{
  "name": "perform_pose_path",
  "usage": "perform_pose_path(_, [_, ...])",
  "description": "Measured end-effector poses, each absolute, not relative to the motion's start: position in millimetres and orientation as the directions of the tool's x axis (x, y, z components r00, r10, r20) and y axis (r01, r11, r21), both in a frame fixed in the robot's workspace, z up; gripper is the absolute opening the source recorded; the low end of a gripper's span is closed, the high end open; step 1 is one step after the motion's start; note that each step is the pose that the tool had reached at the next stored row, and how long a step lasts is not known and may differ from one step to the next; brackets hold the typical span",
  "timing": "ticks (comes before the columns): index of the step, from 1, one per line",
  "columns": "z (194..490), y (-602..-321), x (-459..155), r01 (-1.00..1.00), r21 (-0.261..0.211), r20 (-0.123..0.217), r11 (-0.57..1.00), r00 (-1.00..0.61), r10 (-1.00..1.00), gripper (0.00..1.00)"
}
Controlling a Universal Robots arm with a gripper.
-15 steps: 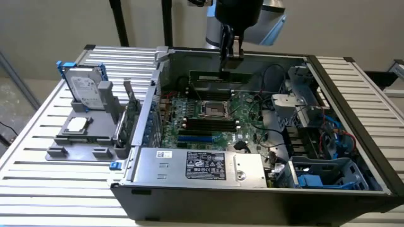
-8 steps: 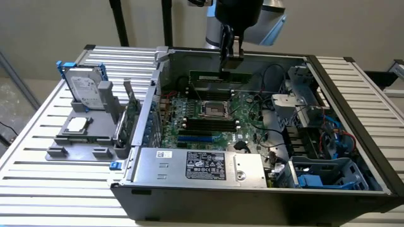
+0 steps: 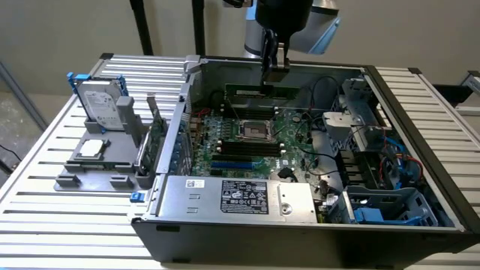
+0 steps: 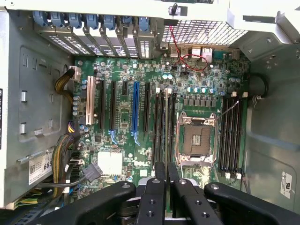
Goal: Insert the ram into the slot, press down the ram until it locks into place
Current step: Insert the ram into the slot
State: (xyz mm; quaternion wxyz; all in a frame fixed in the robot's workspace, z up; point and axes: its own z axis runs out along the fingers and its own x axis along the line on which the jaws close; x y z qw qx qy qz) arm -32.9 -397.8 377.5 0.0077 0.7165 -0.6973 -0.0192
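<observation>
Pinching the ram (image 3: 248, 90) in the fingers (image 4: 153, 201) above the slot (image 4: 159, 136) — could jam or miss if tilted or offset.

The fingers (image 3: 275, 73) hide the ram's (image 3: 244, 90) gripped top edge.

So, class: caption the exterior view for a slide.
Jaws shut on the ram, above the motherboard inside the open case.
</observation>
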Motion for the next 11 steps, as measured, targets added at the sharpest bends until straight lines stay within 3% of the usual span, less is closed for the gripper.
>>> perform_pose_path(11, [372.4, -397.8, -35.5, -0.999, 0.025, -0.015, -0.024, 0.024, -1.0, 0.13])
